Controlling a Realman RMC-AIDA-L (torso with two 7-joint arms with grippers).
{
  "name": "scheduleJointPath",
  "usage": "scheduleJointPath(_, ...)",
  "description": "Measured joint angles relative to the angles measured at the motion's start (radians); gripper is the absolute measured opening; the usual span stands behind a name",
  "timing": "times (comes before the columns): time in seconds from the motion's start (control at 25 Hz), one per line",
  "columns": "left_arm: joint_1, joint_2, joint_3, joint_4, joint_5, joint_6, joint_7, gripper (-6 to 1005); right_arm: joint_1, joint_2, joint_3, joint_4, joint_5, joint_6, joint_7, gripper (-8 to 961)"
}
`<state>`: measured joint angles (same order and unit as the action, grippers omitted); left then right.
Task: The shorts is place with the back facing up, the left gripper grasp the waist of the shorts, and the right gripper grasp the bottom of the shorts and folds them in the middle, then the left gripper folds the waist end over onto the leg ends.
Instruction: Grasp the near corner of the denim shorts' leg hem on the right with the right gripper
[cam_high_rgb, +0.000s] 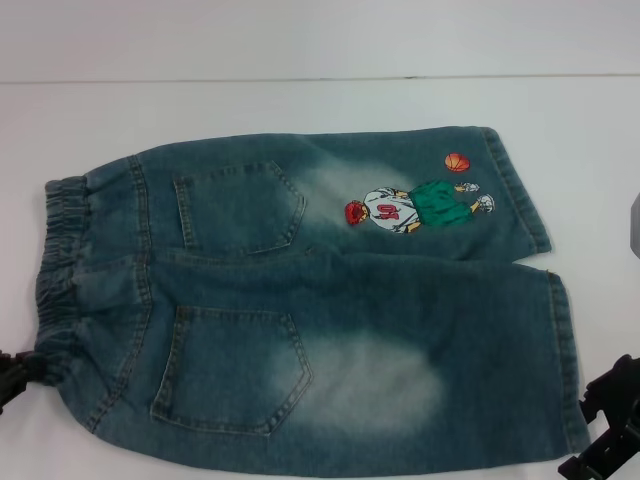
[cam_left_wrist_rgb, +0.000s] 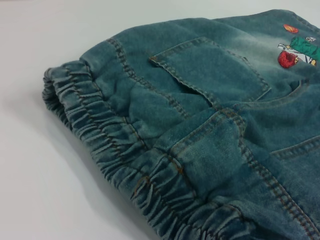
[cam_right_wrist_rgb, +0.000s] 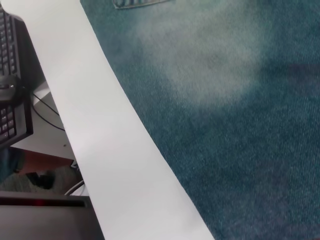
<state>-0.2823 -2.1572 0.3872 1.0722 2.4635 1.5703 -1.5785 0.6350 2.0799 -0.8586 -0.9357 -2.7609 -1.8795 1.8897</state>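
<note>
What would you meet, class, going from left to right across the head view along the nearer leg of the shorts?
left gripper → waist of the shorts → back pocket → pale bleached patch → leg hem → right gripper

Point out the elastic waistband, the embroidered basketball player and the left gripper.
waistband (cam_left_wrist_rgb: 107, 142): left wrist view, on its gathered ruffles.
embroidered basketball player (cam_high_rgb: 392, 209): head view, on the white jersey.
left gripper (cam_high_rgb: 12, 375): head view, black tip at waistband corner.

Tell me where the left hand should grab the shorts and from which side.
Probably the puckered waistband, near its front corner by the left hand. Come in from the robot's left: the shorts lie flat and that bunched band gives a raised edge to pinch.
</note>
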Motion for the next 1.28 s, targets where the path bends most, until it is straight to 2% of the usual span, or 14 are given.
scheduleJointPath(0.84,-0.001,-0.001,0.003,-0.014,-0.001,-0.009,0.003,60,-0.014,0.007,-0.002,0.0,0.007,0.009,-0.01,807)
scheduleJointPath(1.04,-0.003,-0.001,0.003,-0.014,0.0,-0.006,0.0,60,-0.018,0.006,0.003,-0.001,0.006,0.018,-0.008,572)
scheduleJointPath(1.16,-0.004,-0.001,0.004,-0.014,0.0,-0.006,0.0,60,-0.026,0.005,0.002,-0.008,0.006,0.025,-0.01,328)
scheduleJointPath(1.28,-0.002,-0.001,0.002,-0.023,0.0,-0.006,0.0,60,-0.035,0.005,0.004,-0.011,0.009,0.031,-0.017,210)
